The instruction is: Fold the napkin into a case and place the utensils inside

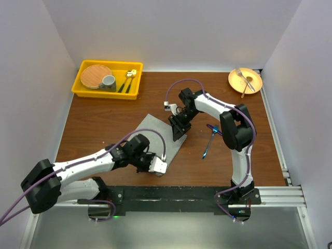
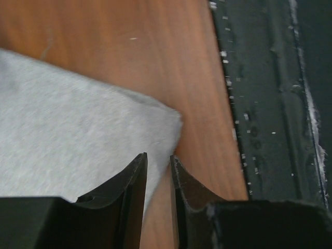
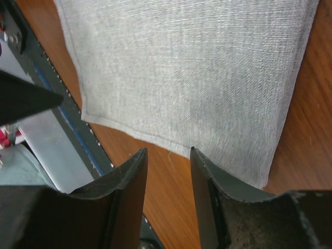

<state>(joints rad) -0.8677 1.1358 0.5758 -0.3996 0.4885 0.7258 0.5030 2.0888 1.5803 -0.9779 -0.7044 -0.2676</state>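
step: folding stage. The napkin (image 2: 67, 135) lies flat and is not yet a narrow case; nothing is tucked in.
left gripper (image 2: 158, 158): at the napkin's near corner, jaws a slit apart, clamped on nothing; the cloth edge runs under one finger.
napkin: centre of the table (image 1: 104, 119), set diagonally. Plain mid-grey woven cloth, matte and limp, with a stitched hem and a slightly curled corner.
right gripper (image 3: 168, 153): at the right corner, jaws apart and empty, the hem just ahead of the tips.
next move: probably re-pinch two corners and fold over once more. The thin cloth needs the tips low on the wood.
utensils (image 1: 207, 144): right of the napkin on bare wood, clear of it. Slim, blue-handled, rigid.
tray (image 1: 83, 91): far left, yellow plastic, holding a cup and dishes.
plate (image 1: 232, 78): far right, orange, round.
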